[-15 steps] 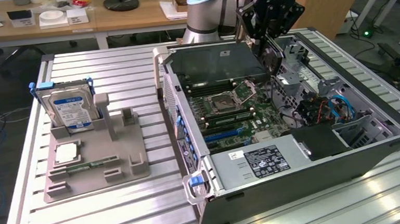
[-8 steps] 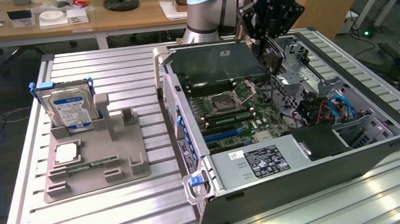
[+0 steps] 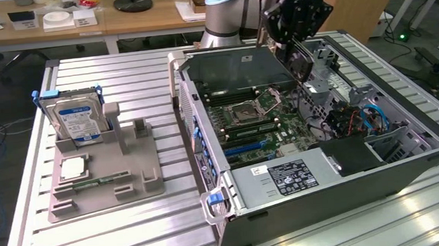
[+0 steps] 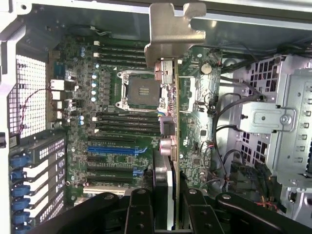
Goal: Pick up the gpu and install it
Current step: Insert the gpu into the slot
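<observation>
Tool (image 4: 168,212) pinching gpu (image 4: 169,97) by board faces, upper right of exterior view; judged light, stiff, fragile.

One gpu (image 4: 168,122), one hard drive (image 3: 78,120)

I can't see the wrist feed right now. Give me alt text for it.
The gripper clamps the gpu edge-on between its fingers, with the card's silver bracket at the far end, above the motherboard inside the open computer case. Beyond the card are the CPU socket and rows of slots, one of them a blue slot.
</observation>
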Controlling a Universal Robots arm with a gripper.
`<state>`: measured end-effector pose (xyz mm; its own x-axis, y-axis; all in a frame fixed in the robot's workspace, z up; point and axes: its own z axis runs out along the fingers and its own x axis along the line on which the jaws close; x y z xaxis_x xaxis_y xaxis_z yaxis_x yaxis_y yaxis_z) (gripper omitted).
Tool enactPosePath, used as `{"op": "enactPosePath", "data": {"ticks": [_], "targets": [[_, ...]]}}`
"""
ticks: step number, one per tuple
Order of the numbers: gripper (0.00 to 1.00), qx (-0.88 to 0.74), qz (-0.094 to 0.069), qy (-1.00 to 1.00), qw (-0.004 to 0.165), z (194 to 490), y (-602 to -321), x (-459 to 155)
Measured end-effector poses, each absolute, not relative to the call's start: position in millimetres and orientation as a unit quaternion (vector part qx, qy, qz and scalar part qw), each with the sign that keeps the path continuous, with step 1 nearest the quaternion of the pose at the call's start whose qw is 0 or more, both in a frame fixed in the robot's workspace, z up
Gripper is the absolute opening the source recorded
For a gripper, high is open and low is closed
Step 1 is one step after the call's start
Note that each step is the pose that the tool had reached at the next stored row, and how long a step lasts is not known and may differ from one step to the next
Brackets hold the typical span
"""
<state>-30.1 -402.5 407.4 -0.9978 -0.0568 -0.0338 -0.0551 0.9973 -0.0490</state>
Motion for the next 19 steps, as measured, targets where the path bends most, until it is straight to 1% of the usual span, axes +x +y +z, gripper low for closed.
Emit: {"op": "enactPosePath", "data": {"ticks": [19], "targets": [[0.28, -0.115, -0.022, 0.993, 0.020, 407.4, -403.1, -30.1]]}}
